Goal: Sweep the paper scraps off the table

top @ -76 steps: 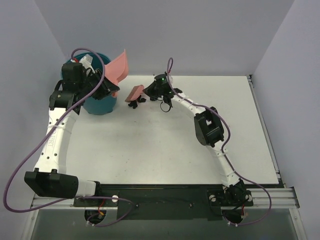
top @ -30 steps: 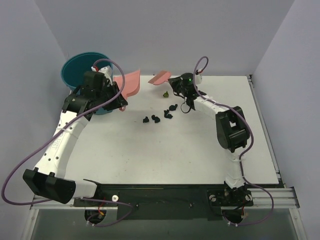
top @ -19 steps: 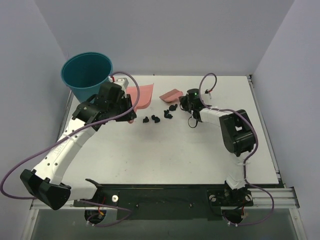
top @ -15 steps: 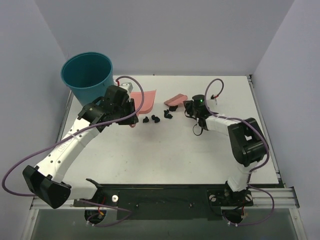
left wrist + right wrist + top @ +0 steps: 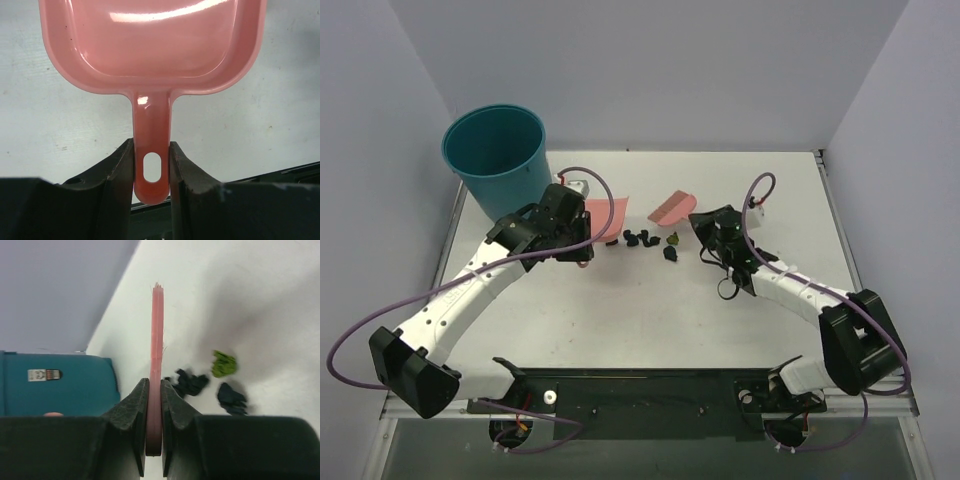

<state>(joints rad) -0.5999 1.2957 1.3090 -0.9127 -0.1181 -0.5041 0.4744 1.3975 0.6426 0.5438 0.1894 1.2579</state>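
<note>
Beside the crumpled black and olive paper scraps (image 5: 645,240) on the white bench (image 5: 650,310), the left gripper (image 5: 152,160) grasps a pink plastic dustpan (image 5: 150,40), the right gripper (image 5: 154,390) a pink brush (image 5: 157,330).

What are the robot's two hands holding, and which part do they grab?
The left gripper holds the pink dustpan, jaws shut on the end of its handle. The right gripper pinches the pink brush at its near end.

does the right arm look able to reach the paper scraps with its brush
Probably yes: the flat pink plastic brush in the right end effector sits beside the crumpled paper scraps, nothing between.
</note>
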